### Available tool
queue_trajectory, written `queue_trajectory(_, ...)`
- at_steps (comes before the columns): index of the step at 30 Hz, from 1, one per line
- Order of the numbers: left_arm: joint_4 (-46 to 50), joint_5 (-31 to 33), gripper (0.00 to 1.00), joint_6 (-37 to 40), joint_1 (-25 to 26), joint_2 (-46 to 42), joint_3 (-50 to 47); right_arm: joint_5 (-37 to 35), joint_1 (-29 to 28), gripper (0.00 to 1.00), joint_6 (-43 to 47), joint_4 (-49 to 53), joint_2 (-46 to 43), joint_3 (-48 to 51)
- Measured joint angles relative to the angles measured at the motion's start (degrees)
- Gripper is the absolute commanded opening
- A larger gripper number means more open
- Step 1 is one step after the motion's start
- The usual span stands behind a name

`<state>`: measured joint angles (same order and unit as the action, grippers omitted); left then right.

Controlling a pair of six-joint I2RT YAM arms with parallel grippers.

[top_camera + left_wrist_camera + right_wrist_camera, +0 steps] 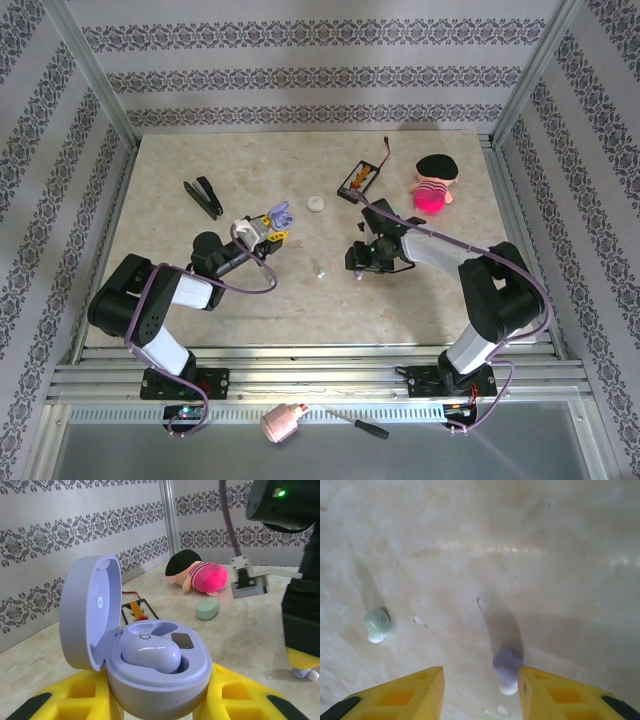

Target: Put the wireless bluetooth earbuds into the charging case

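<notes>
**Top view:** L gripper point(272, 229) is clamped on the lavender charging case point(281, 214), lid open, held above the table point(200, 290) left of centre. R gripper point(359, 266) points down at the table right of centre; its jaw gap isn't readable here. Mint earbud point(318, 270) lies loose btwn the two arms.

**Left wrist:** the case sits pinched btwn the yellow fingers point(75, 697), lid point(90, 612) upright. One seated earbud point(150, 653) is in the near pocket. Mint case piece point(207, 608) lies on the table behind, near the plush doll point(197, 575).

**Right wrist:** R gripper's jaws stand apart, gripping nothing. Lavender earbud point(507, 664) is on the table btwn them, right by the finger at view right; can't tell if touching. The mint earbud lies well off to view left, outside the jaws.
</notes>
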<state>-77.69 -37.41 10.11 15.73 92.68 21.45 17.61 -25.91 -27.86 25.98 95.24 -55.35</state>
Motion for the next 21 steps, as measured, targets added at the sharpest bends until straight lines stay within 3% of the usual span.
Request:
queue_trajectory(8,-0.3,0.0,0.14,-0.3,0.0,0.0,0.0,4.9,3.5,0.44,5.4,-1.1,5.1,-1.0)
queue_trajectory(21,-0.4,-0.1,0.15,-0.5,0.0,0.4,0.0,9.1,4.0,0.4,5.7,-5.6,3.7,2.7)
